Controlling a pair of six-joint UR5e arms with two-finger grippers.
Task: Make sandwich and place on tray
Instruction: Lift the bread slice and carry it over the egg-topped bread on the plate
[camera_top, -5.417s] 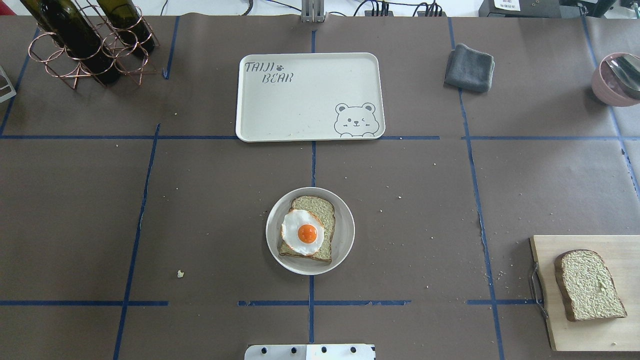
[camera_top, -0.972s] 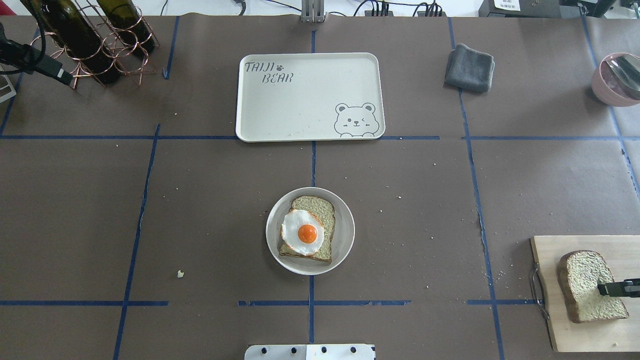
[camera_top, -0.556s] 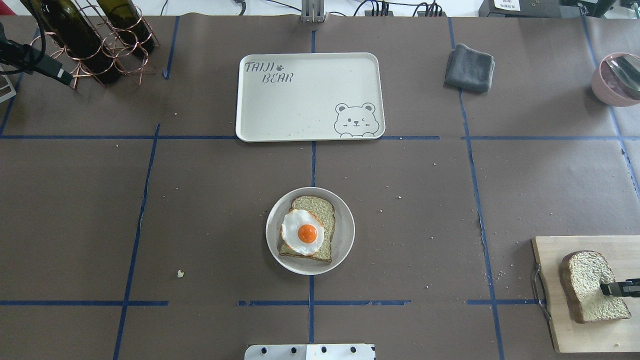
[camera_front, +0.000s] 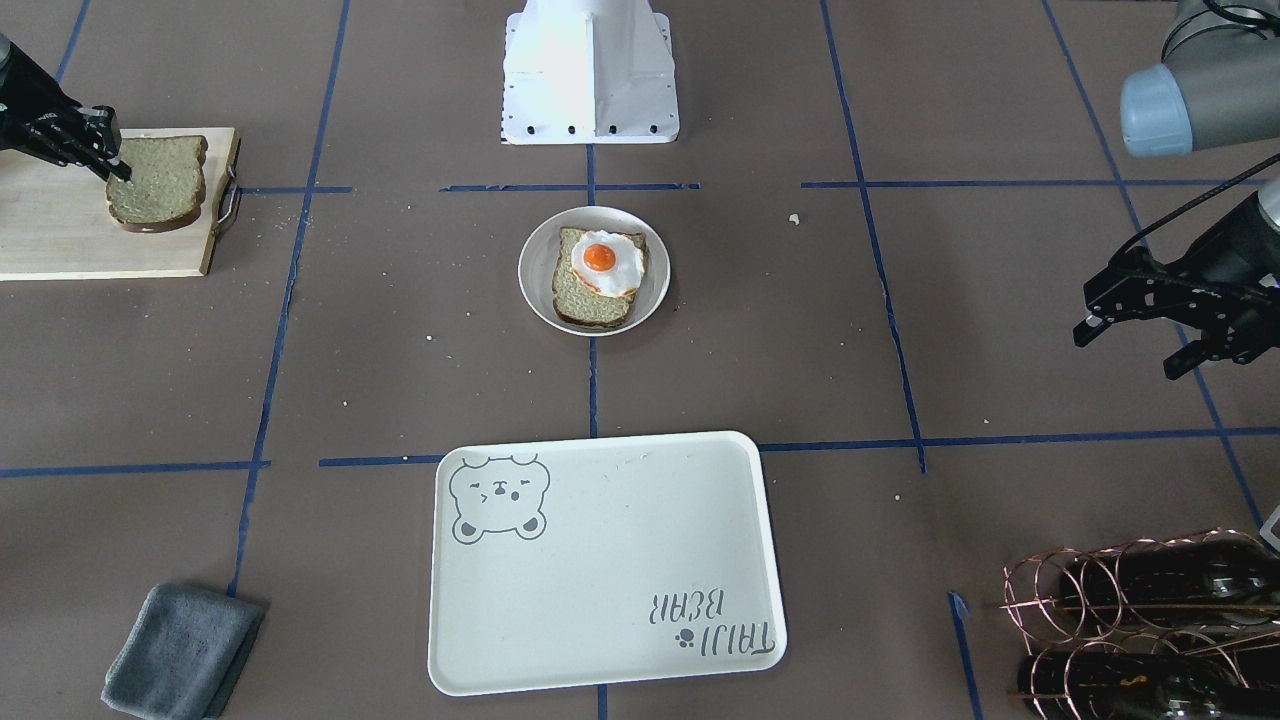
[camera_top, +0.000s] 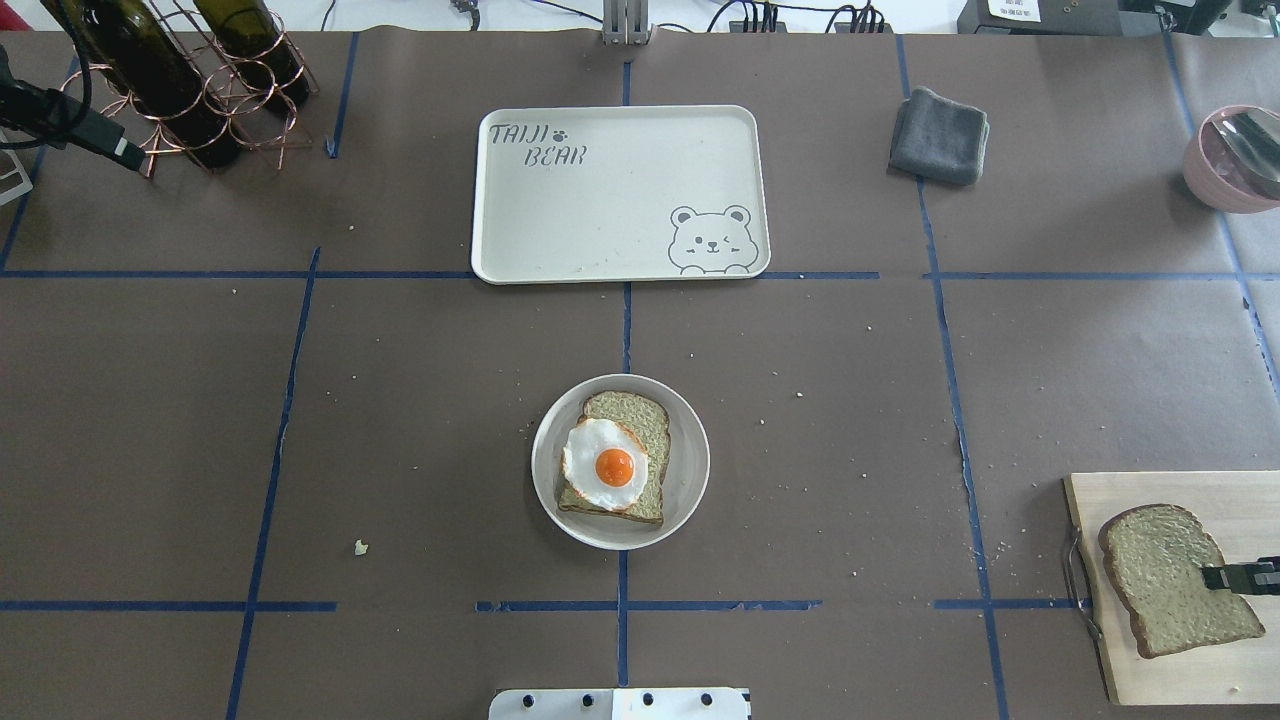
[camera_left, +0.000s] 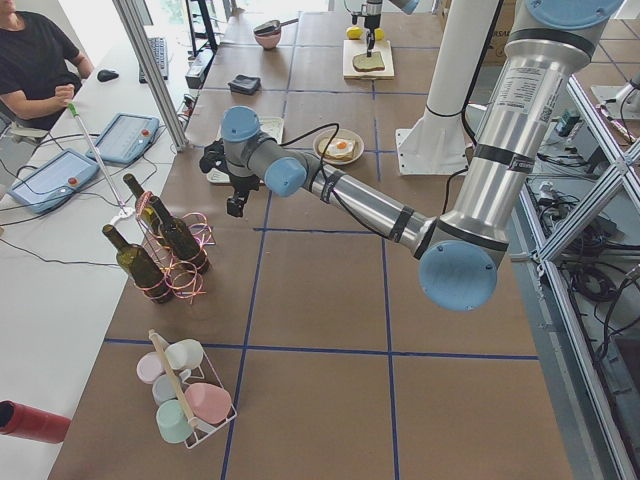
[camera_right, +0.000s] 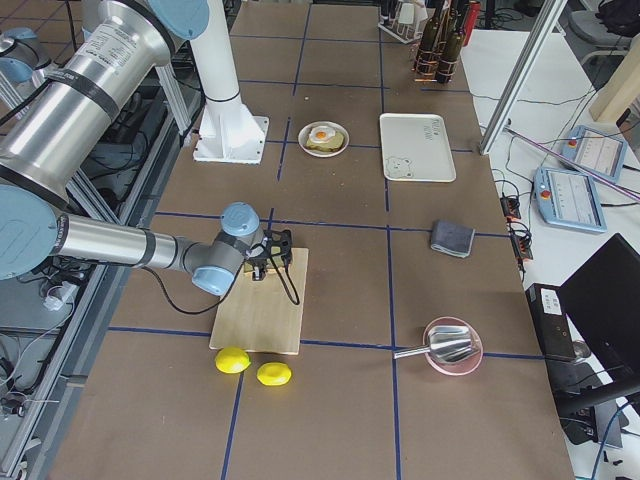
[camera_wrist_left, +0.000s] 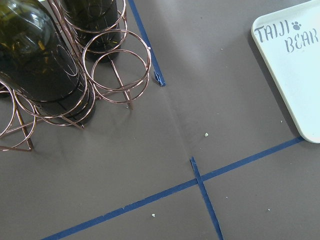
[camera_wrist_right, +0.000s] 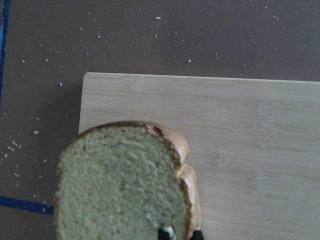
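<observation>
Tray (camera_top: 620, 190) between cloth (camera_top: 940, 136) and bottle rack (camera_top: 190, 95)

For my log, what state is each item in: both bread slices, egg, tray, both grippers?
loose bread slice: clamped at one edge, over cutting board.
plated bread slice: flat on plate, egg on top.
tray: empty.
right gripper: shut on loose bread slice.
left gripper: open, empty.

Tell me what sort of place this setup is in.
Likely a robotics lab staged as a mock kitchen: a papered table gridded with blue tape, a teach pendant beside an operator, and the right claw gripping a bread slice at a cutting board.
</observation>
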